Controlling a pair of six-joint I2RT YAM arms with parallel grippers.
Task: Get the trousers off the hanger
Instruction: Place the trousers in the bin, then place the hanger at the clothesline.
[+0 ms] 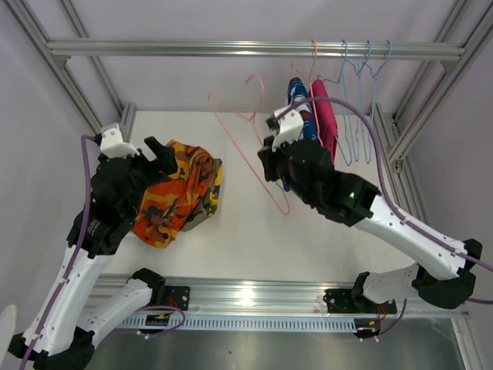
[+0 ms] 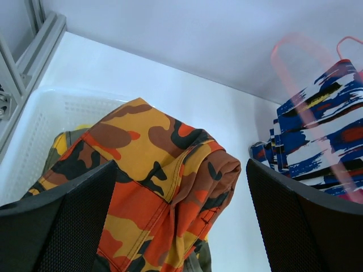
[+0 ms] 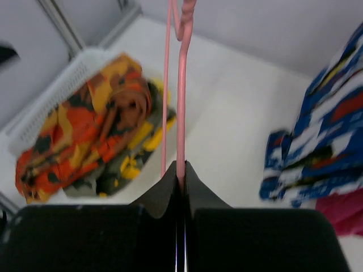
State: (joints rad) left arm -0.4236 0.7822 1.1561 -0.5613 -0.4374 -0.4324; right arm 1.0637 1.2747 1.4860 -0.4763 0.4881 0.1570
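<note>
My right gripper (image 3: 181,170) is shut on an empty pink wire hanger (image 1: 245,123) and holds it over the table; the hanger's bar (image 3: 181,113) runs up from the jaws. The blue-red-white trousers (image 1: 296,100) and the magenta pink trousers (image 1: 323,116) hang on the rail behind it; the blue pair shows in the right wrist view (image 3: 317,147). The orange patterned trousers (image 1: 173,196) lie in the white basket (image 2: 39,113) on top of the olive-yellow camouflage pair (image 3: 122,170). My left gripper (image 2: 178,226) is open just above the orange pair (image 2: 159,170).
Several empty blue wire hangers (image 1: 362,100) hang at the right end of the rail (image 1: 231,48). Frame posts (image 1: 420,116) stand at the table's corners. White tabletop (image 1: 246,231) lies between the basket and the right arm.
</note>
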